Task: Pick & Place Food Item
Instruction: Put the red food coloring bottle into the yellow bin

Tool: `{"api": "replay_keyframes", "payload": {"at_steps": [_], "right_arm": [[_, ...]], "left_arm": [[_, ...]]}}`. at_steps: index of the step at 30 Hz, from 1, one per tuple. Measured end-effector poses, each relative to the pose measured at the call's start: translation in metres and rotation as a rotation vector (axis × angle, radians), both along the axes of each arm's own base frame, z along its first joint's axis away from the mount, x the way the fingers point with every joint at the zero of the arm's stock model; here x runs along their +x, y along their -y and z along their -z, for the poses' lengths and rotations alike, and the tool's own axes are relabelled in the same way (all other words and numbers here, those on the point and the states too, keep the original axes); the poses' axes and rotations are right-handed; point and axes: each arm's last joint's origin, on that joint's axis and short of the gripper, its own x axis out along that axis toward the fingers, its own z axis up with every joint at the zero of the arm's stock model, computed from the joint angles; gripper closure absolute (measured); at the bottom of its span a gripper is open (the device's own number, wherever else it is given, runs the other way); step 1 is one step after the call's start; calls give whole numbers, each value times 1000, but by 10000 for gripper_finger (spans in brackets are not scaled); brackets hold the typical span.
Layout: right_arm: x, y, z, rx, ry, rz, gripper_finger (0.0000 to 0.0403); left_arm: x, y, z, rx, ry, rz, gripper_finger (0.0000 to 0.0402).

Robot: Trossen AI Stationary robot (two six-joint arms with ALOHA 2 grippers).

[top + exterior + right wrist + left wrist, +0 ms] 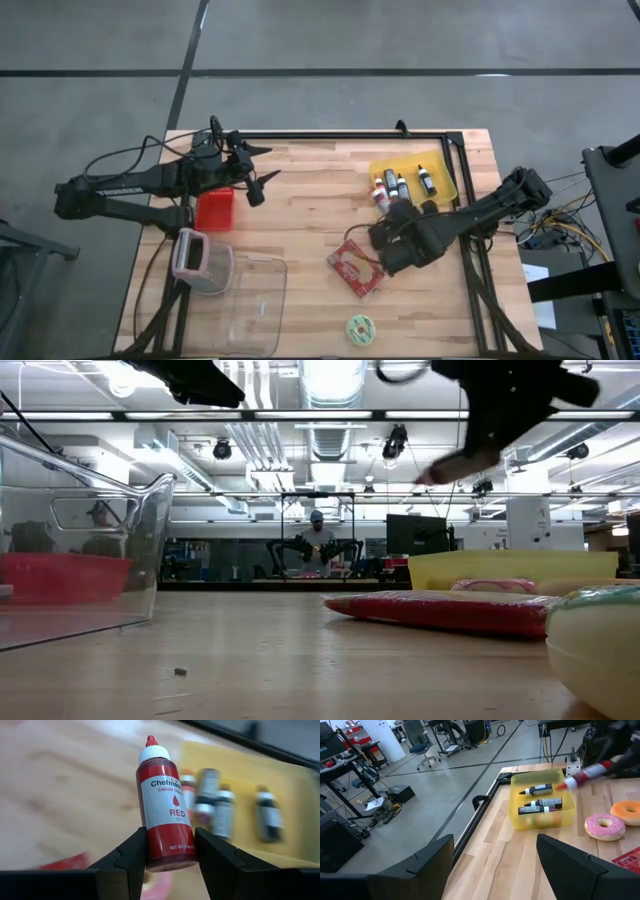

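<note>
Carrying a red bottle (166, 805) clamped in the right gripper (170, 852)
Placement is judged next; left gripper (495, 865) is held spread, idle

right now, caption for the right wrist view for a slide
Right gripper holds a red candy-color bottle near the yellow tray.

Robotics lab, ceiling ducts (330, 435), distant robot arms (312, 550)
</note>
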Motion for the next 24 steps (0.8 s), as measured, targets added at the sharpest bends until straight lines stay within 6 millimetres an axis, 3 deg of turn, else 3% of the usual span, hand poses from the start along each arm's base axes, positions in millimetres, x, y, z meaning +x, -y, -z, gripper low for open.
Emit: {"api": "replay_keyframes", "payload": {"at_steps": [4, 14, 24], "right_arm": [[-11, 8, -3, -22, -45, 108, 255], [-20, 26, 3, -29, -78, 173, 255], [-39, 53, 33, 3, -71, 289, 255]], "left_arm": [[0, 0, 0, 0, 0, 0, 113], [0, 0, 0, -1, 0, 2, 113], [0, 0, 0, -1, 0, 2, 113]]}}
